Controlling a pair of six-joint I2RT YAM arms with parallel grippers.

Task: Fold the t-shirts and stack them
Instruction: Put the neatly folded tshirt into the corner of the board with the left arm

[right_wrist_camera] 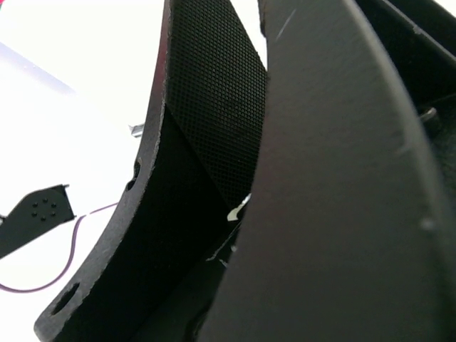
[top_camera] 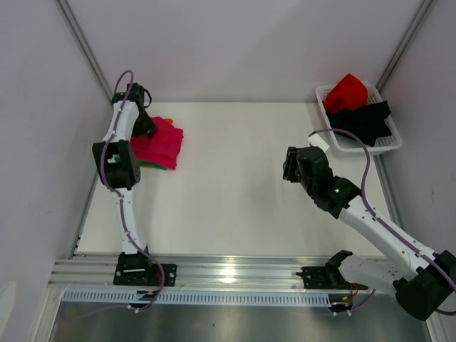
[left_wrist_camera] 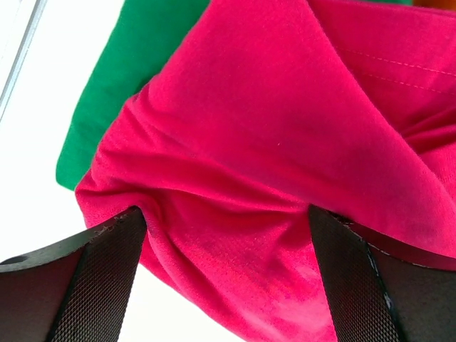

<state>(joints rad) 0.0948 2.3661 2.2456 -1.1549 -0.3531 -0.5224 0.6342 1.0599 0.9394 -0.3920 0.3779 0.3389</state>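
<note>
Left pincer (left_wrist_camera: 226, 217) spread, straddling the magenta shirt (top_camera: 164, 140) at the worktop's (top_camera: 235, 185) upper left. Red shirt (top_camera: 346, 91) and black shirt (top_camera: 368, 118) lie in the basket (top_camera: 389, 146), up-right of my right pincer (top_camera: 293, 165); that pincer is part open.

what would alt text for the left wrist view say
A folded pink shirt fills most of the view, lying on a green shirt that shows at the upper left. The left gripper is open, its dark fingers at the bottom on either side of a bulge in the pink cloth, with white table at left.
</note>
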